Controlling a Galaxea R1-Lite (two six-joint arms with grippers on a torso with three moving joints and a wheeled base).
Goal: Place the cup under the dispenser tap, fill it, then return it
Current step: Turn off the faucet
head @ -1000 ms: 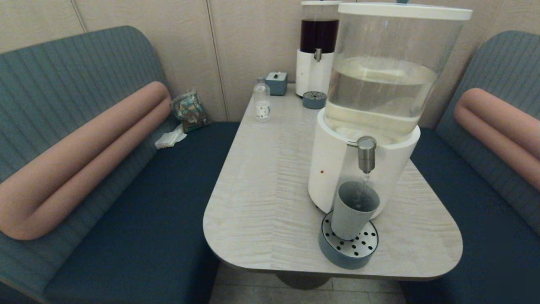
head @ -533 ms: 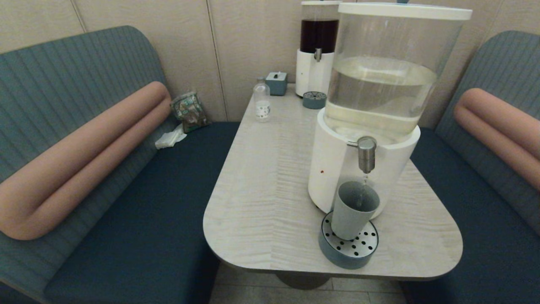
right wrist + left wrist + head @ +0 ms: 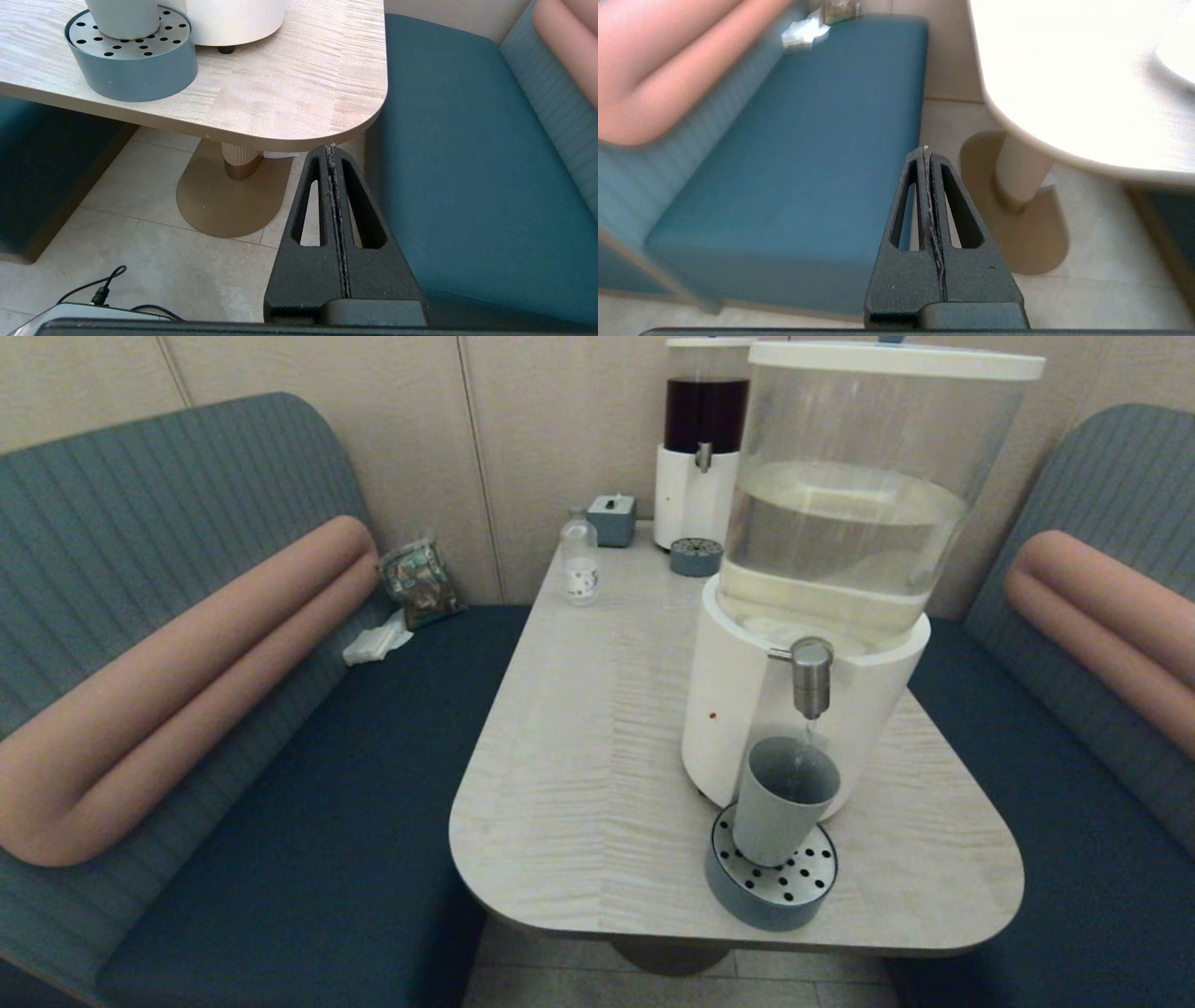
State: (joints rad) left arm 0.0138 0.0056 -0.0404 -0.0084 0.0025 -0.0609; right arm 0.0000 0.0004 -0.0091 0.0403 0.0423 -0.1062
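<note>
1. Across the last second almost nothing moves: the cup (image 3: 782, 800) keeps its place, upright on the round perforated tray (image 3: 771, 882), which sits close to the table's (image 3: 579, 784) near edge, toward its near right corner, touching or just short of the big dispenser's white base (image 3: 724, 709).
2. The dispenser tap (image 3: 810, 677) stands directly above the cup's mouth, and a thin thread of clear liquid still falls from it into the cup, as it did in the earlier head views.
3. That steadiness suggests the filling step is under way; how full the cup is cannot be read from here.
4. Neither arm shows in the head view. The left gripper (image 3: 927, 154) hangs above table height over the floor beside the left bench seat (image 3: 794, 154), its fingers pressed together on nothing.
5. The right gripper (image 3: 331, 151) hangs low just off the table's near right corner, fingers likewise closed and empty.
6. Judged from this, what remains is stopping the flow and returning the cup.
</note>
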